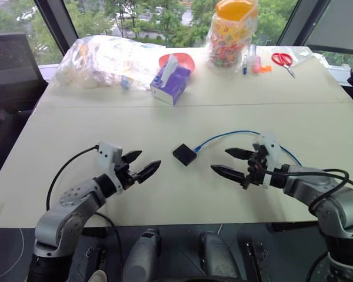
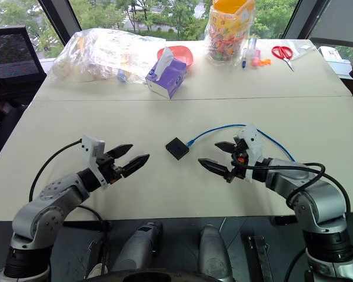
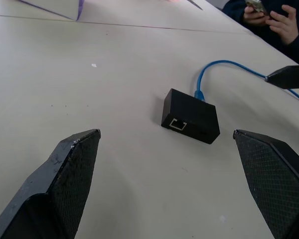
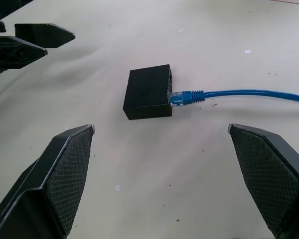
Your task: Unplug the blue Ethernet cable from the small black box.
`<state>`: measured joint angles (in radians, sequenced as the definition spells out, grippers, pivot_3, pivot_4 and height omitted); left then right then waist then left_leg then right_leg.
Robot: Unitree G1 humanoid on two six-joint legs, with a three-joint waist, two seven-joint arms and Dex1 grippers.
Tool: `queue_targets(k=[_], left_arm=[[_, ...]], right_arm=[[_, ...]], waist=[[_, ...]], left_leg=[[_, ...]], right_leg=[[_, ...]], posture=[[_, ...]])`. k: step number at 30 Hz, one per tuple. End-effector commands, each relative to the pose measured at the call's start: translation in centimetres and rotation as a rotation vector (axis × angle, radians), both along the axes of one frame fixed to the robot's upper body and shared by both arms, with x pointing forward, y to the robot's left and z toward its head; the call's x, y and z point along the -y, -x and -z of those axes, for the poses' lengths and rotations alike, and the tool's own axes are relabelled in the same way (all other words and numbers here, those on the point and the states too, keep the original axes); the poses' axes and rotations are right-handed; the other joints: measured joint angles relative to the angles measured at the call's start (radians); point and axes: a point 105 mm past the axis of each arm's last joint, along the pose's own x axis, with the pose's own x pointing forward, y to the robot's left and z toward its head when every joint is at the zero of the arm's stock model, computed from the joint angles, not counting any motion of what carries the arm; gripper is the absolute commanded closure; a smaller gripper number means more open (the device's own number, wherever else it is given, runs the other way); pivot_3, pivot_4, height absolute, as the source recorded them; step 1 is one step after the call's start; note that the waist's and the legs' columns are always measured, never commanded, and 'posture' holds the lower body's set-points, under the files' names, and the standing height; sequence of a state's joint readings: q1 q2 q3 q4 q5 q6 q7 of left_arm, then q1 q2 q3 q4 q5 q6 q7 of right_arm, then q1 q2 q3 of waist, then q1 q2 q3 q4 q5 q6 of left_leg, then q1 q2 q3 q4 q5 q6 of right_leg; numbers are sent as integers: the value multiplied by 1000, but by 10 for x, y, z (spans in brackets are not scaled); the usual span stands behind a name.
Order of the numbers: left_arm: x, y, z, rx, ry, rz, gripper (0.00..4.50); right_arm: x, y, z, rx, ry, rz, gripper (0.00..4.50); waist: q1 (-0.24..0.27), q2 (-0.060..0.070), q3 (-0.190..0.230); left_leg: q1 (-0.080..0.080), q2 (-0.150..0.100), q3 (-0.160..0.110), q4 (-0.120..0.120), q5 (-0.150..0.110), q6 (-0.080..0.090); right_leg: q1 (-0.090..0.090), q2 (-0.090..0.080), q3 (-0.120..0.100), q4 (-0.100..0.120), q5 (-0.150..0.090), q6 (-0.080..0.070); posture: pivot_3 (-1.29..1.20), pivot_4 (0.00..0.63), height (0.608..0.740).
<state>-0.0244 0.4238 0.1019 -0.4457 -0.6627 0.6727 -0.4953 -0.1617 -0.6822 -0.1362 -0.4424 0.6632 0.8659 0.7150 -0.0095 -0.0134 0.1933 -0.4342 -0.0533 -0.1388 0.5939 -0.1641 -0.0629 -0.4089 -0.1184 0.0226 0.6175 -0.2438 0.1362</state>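
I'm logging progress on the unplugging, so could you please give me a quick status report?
Left gripper and right gripper open, empty, flanking the small black box. Blue Ethernet cable plugged in. Nothing in the way.

Pale cream table (image 1: 126, 197), seam running across far part. Near middle: small black box (image 1: 184, 154) flat on surface, blue Ethernet cable (image 1: 226, 135) plugged into its edge, curving off to right. Far side: purple tissue box (image 1: 170, 82), crumpled clear plastic bag (image 1: 103, 59), red bowl (image 1: 177, 60), bag of colourful items (image 1: 230, 35), red-handled scissors (image 1: 282, 60), markers (image 1: 247, 61).
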Motion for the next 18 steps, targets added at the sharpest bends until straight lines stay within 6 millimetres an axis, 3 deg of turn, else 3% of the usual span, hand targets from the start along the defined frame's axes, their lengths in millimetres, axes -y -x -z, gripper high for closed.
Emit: queue_targets(k=[1,7,18], left_arm=[[-4,-3,-9,39,2,-9,14],[-8,-9,-13,47,-5,5,14],[-7,1,-15,-2,-55,183,14]], right_arm=[[4,-2,-12,46,3,-10,0],[13,-7,-19,61,41,-20,0],[23,-21,-36,102,178,-112,0]], waist=[[0,0,0],[0,0,0],[-2,0,0]], left_leg=[[0,0,0,0,0,0],[0,0,0,0,0,0],[0,0,0,0,0,0]], right_leg=[[0,0,0,0,0,0],[0,0,0,0,0,0],[0,0,0,0,0,0]], posture=[[0,150,728],[0,150,728],[0,150,728]])
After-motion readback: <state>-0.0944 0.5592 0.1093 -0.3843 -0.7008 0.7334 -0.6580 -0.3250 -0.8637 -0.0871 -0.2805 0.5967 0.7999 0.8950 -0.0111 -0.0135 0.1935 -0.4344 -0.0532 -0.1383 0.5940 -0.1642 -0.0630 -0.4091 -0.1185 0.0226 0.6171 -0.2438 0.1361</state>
